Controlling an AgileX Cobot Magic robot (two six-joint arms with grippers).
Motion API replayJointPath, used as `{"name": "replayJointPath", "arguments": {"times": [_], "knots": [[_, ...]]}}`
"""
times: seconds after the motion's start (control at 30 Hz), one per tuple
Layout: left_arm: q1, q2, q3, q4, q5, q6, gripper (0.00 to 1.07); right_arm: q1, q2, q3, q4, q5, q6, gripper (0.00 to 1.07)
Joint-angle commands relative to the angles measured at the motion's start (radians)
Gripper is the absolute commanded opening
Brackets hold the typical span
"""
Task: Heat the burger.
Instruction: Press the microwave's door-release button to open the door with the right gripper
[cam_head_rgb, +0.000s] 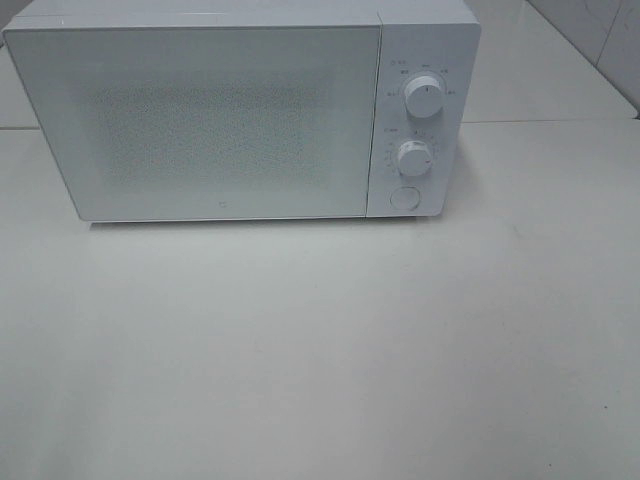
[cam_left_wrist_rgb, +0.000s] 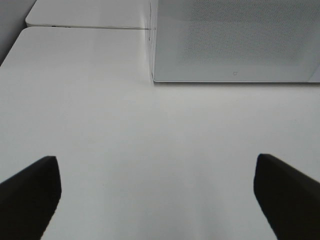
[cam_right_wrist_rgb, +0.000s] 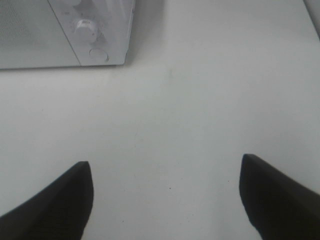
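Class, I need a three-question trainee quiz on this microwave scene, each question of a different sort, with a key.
1. True or false: the microwave door stands open.
2. How many dials sit above the round button? A one, B two, C three.
3. Fill in: the left tool and right tool are both ____.
Key: 1 false; 2 B; 3 open.

Showing smooth, faintly glossy white casing on the microwave (cam_head_rgb: 425, 45), seemingly plastic. Carrying a glassy door panel (cam_head_rgb: 205, 120) with fine dotted mesh. Sitting on a smooth, matt off-white table (cam_head_rgb: 320, 350). Showing matt black fingers (cam_left_wrist_rgb: 30, 192) on the left gripper (cam_left_wrist_rgb: 155, 159) and right gripper (cam_right_wrist_rgb: 165, 160).
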Motion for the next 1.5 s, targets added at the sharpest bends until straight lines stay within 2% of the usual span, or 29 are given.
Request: {"name": "replayJointPath", "arguments": {"times": [0.03,0.2,0.33,0.53,1.3,1.5], "knots": [[0.002,-0.022,0.001,-0.001,-0.005,-0.008,0.98,-0.049,-0.093,0.022,0.001,0.003,-0.025,0.76],[0.002,-0.022,0.001,-0.001,-0.005,-0.008,0.98,-0.069,-0.180,0.088,0.002,0.003,-0.025,0.76],[0.002,-0.022,0.001,-0.001,-0.005,-0.008,0.98,-0.086,-0.275,0.181,0.007,0.010,-0.026,0.76],[0.002,-0.022,0.001,-0.001,-0.005,-0.008,0.98,-0.086,-0.377,0.179,0.006,0.010,-0.035,0.76],[0.002,-0.022,0.001,0.002,-0.005,-0.008,0.98,-0.086,-0.377,0.179,0.011,0.006,-0.046,0.76],[0.002,-0.022,0.001,0.002,-0.005,-0.008,0.98,-0.086,-0.283,0.145,0.008,-0.086,-0.046,0.76]]}}
